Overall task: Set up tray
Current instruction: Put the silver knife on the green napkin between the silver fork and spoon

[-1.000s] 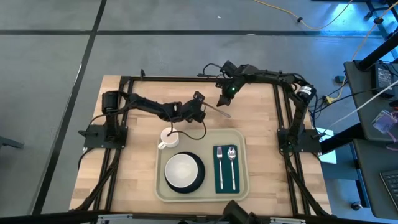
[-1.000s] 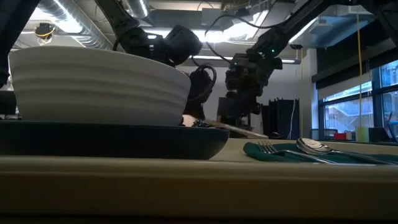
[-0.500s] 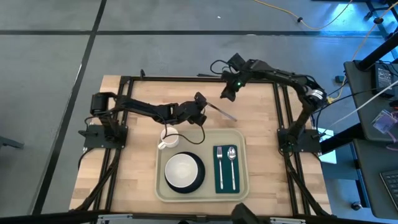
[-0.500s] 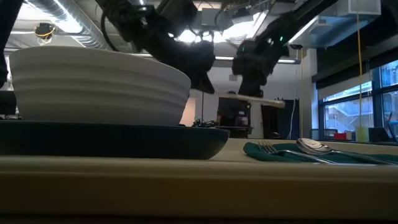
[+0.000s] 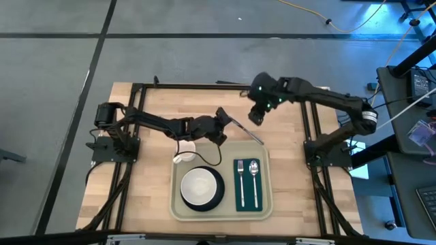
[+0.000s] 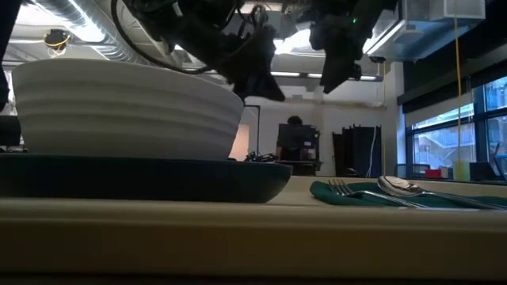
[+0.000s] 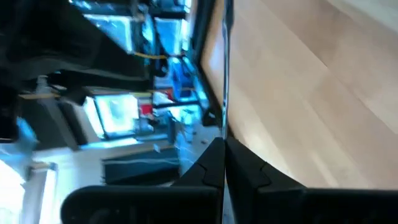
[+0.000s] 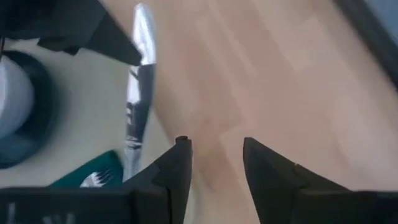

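The beige tray (image 5: 266, 204) lies at the table's near middle. On it are a white bowl (image 5: 199, 186) on a dark plate (image 6: 238, 178), and a green napkin (image 5: 244, 197) bearing a fork (image 5: 240, 178) and a spoon (image 5: 253, 175). A white mug (image 5: 182, 151) stands at the tray's far left corner, partly under my left arm. My left gripper (image 5: 226, 124) is shut on a silver knife (image 5: 246, 133) over the tray's far edge. My right gripper (image 5: 255, 117) hangs open higher up, just beyond the knife, with nothing between its fingers (image 8: 180, 162). My left gripper pinches the knife between its two fingers near the knife's far-left end (image 8: 144, 71). The fingers (image 7: 214, 165) come from the table's left, slanting slightly down. The knife runs on ahead roughly in line with them. It is lifted clear, its free end over the tray's far edge.
Black frame rails (image 5: 310, 116) run along the table's left, far and right sides. Bare wood (image 5: 279, 136) lies between the tray and the far rail. The tray's strip (image 5: 266, 178) right of the napkin is bare.
My right gripper has risen and drawn away from the knife toward the table's right, staying open. My left gripper, still shut on the knife, has lifted it and carried it toward the near edge, to above the tray's far rim.
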You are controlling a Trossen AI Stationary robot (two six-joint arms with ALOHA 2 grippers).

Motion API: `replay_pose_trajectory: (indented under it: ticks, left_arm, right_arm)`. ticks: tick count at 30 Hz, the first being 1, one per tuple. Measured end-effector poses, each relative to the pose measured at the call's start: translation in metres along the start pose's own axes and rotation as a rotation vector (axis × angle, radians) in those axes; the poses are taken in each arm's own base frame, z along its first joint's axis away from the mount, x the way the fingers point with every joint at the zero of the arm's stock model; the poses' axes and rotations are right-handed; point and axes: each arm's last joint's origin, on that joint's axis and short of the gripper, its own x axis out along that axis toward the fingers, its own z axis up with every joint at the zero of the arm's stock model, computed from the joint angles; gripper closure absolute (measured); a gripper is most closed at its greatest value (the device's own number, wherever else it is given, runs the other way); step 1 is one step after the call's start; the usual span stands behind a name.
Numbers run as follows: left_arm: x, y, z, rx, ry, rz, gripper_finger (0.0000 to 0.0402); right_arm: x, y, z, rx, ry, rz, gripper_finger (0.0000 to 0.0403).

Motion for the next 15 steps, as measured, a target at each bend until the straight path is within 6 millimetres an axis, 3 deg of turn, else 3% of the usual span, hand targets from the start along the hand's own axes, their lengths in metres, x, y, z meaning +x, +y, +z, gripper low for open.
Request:
replay_pose_trajectory:
  ticks: [8,15]
  left_arm:
    - [-0.010,0.004,0.016,0.061,-0.091,0.042,0.0400]
    - [-0.016,0.001,0.025,0.075,-0.097,0.041,0.0400]
  right_arm:
    - [0.003,0.052,-0.014,0.042,0.043,0.019,0.0259]
    - [0.003,0.076,-0.020,0.034,0.020,0.011,0.0259]
